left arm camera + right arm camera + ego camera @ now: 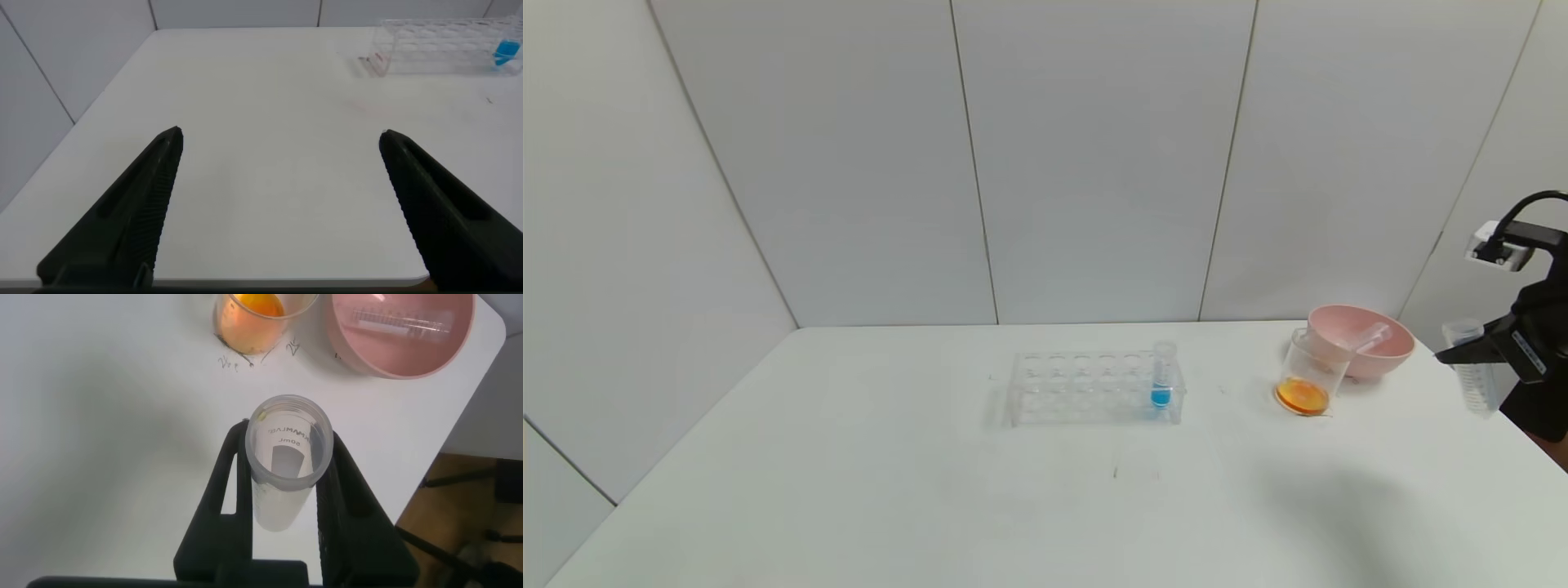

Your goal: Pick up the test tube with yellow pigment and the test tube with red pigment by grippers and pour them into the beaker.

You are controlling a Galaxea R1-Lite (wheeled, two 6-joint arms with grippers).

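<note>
Beaker (1308, 377) sits right on the tabletop (931, 490), orange liquid at bottom, just before pink bowl (1364, 339) holding an empty tube (400, 322). Right gripper (1470, 353), far right, jaws clamping an emptied tube (286, 461). Left gripper (278, 204) jaws wide.

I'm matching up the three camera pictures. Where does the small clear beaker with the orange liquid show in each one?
Head view: the small clear beaker with orange liquid stands right of centre, just in front of the pink bowl.
Left wrist view: not in it.
Right wrist view: at the top edge.
Shared landmark: the pink bowl beside it, in the head and right wrist views.
</note>
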